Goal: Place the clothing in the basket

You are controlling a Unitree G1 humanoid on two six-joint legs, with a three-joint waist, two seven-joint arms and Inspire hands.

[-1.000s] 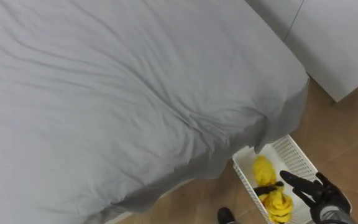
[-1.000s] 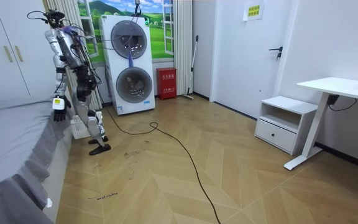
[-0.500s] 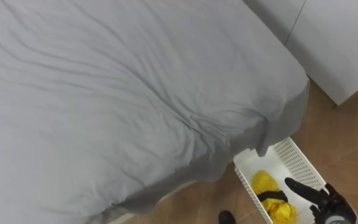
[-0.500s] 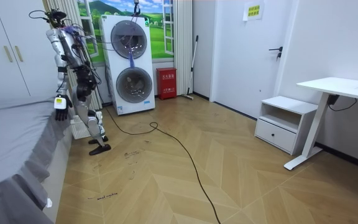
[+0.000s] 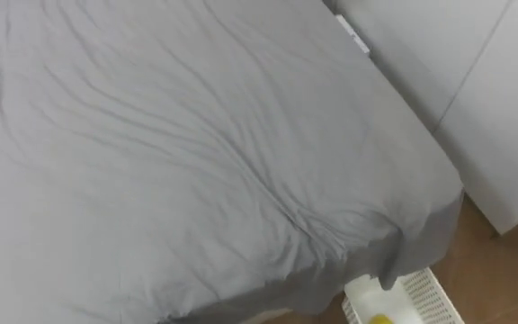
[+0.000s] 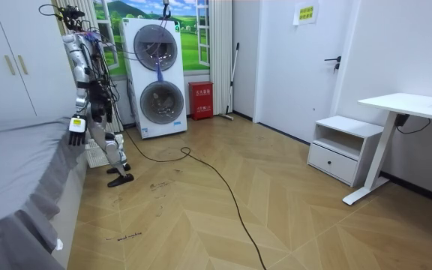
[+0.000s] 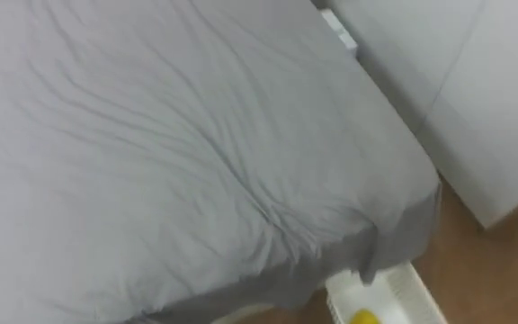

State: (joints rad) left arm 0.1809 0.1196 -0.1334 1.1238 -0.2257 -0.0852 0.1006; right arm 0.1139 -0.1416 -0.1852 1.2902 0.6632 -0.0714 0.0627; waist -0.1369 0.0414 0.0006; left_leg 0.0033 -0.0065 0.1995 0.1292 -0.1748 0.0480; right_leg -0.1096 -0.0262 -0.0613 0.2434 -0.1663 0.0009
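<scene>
The yellow clothes (image 5: 380, 319) lie in the white basket (image 5: 428, 292), on the floor (image 5: 502, 274) right by the corner of the grey bed (image 5: 196, 153), and the bed has no other clothes on it. The basket is low on the robot's right, so the right hand (image 6: 76, 133), hanging by that corner, is nearer than the left hand (image 6: 100, 112) at its hip. I cannot tell if either hand is wide or closed.

In the room view the robot stands on both legs, its body turned toward the room view's left. Its left arm reaches down and forward from the shoulder. The left hand (image 6: 76, 130) hangs low in front of the body at about hip height. Above the hand, the forearm slopes back up toward the torso.
</scene>
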